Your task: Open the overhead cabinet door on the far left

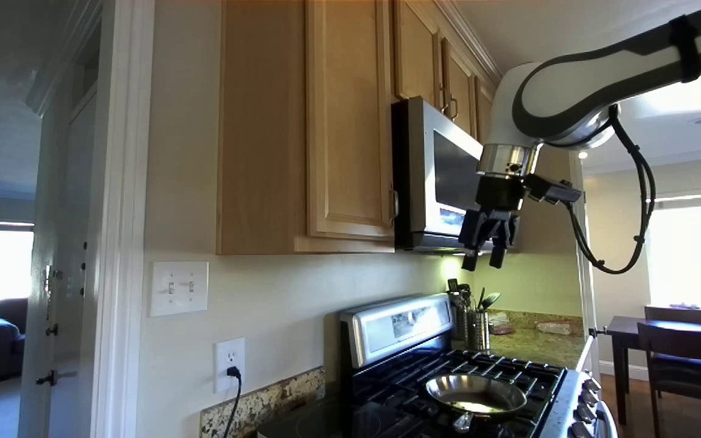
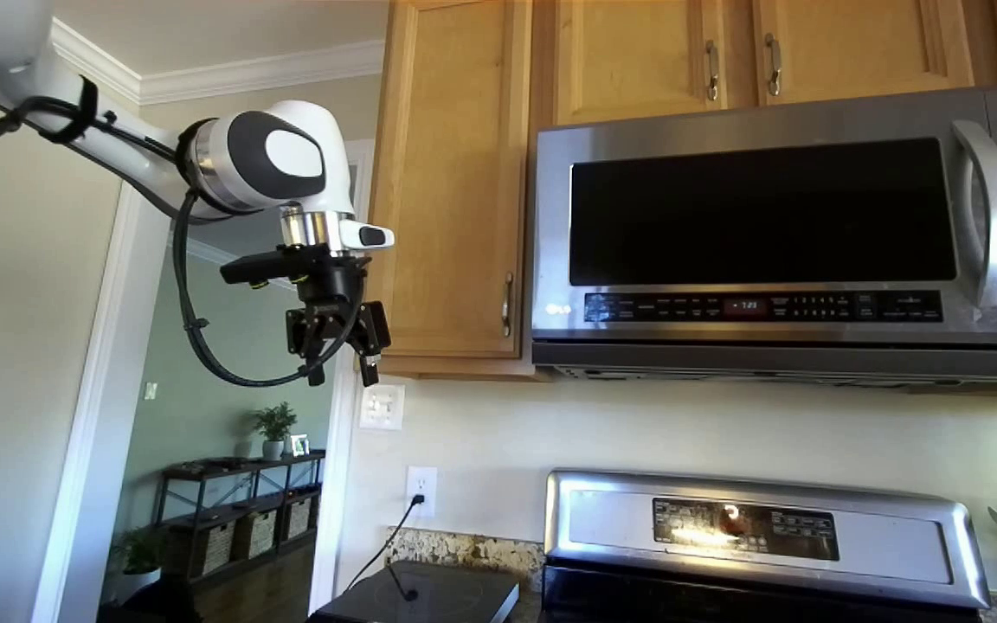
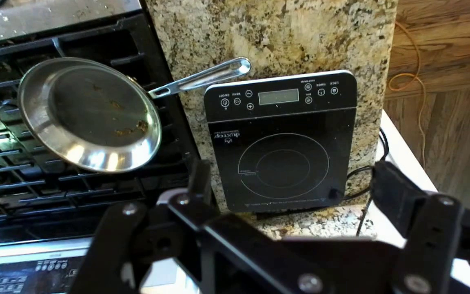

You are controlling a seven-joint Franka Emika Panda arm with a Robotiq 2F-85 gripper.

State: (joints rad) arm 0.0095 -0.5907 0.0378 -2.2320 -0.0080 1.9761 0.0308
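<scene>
The tall honey-coloured overhead cabinet door is closed and also shows in an exterior view. Its slim vertical metal handle sits low on the door's edge beside the microwave and also shows in an exterior view. My gripper points down with its fingers apart and nothing between them; it also shows in an exterior view. It is away from the door, with fingertips a little below handle height. In the wrist view the open jaws face the countertop; the door and handle are out of that view.
A steel microwave projects beside the door under shorter wood doors. Below are a gas stove with a steel pan, its handle sticking out, and a black induction cooktop on the granite counter. A doorway's white frame stands beside the cabinet.
</scene>
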